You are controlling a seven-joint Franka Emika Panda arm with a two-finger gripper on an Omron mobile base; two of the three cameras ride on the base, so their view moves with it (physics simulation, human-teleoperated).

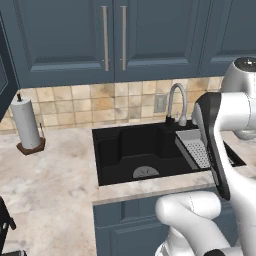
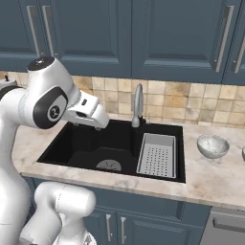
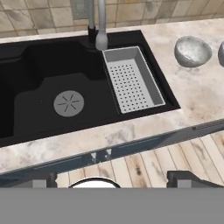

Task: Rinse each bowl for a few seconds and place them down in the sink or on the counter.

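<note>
A white paper-towel roll on a brown stand (image 1: 26, 125) sits on the beige marbled stone counter (image 1: 50, 170) at the far left. Next comes the large black recessed sink (image 2: 95, 143) with its round grey drain (image 3: 68, 103) and silver curved faucet (image 2: 138, 105); a grey perforated rectangular tray (image 2: 158, 154) rests in its right side. Right of the sink, a small speckled grey-white bowl (image 2: 213, 146) stands upright on the counter, with a second bowl (image 3: 221, 52) just beside it, cut by the frame edge. The two-finger gripper (image 3: 109, 178) hangs out past the counter's front edge, fingers spread wide, holding nothing.
</note>
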